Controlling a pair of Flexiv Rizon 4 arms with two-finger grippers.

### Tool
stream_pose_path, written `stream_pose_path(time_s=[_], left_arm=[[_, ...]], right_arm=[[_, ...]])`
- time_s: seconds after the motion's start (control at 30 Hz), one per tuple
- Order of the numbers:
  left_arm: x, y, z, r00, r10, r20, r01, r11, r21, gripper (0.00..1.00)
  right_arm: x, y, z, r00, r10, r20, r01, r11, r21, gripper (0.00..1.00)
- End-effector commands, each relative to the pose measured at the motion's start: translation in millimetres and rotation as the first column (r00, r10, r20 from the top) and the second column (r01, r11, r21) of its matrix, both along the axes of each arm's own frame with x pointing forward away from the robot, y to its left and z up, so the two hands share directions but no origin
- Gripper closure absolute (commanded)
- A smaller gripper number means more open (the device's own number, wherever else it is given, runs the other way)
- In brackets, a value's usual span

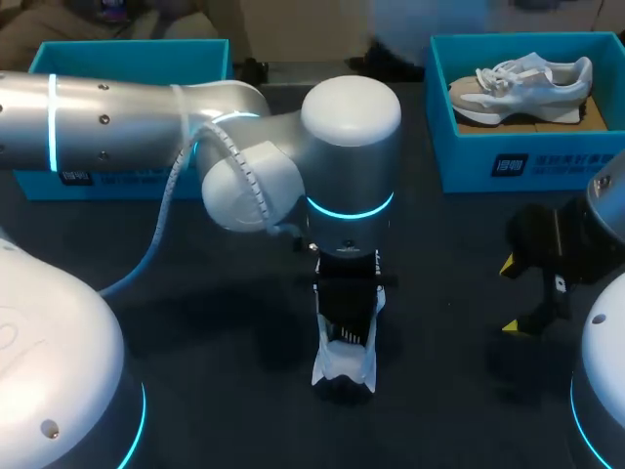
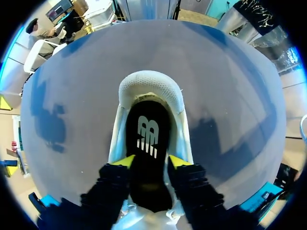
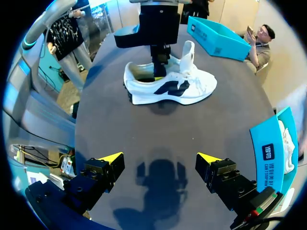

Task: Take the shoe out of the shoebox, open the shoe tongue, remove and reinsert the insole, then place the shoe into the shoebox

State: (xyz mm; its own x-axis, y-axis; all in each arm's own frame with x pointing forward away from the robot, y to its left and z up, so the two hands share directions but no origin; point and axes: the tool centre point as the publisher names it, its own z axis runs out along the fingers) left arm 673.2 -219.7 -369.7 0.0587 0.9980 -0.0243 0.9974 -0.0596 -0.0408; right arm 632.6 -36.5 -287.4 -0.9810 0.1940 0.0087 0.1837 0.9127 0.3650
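The head view shows the left gripper standing straight down over the shoe at mid-table. The arm hides where its tips are. The left wrist view shows it: both yellow tips are inside the shoe, pressed against the two edges of the black insole, so the left gripper is closed on it. The right wrist view gives the side profile: the shoe lies on its sole with its tongue upright.

The right gripper hangs wide open with nothing in it, well apart from the shoe, with bare table between them. The shoebox at the far right corner holds a second shoe. A second box sits at the far left.
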Motion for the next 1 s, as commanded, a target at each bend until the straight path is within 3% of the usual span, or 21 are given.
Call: stream_pose_path(time_s=[0.03,0.73,1.0], left_arm=[[0.9,2,0,1.0,-0.006,-0.003,0.006,1.0,-0.005,0.0],[27.9,1,21,0.999,-0.031,-0.02,0.03,0.999,-0.037,0.0],[53.2,-2,42,0.999,-0.014,0.032,0.015,0.999,-0.046,0.0]], right_arm=[[-1.4,0,0,1.0,-0.001,0.002,0.001,1.0,-0.001,0.0],[-1.4,0,0,1.0,-0.001,0.002,0.001,1.0,-0.001,0.0],[-1.4,0,0,1.0,-0.001,0.002,0.001,1.0,-0.001,0.0]])
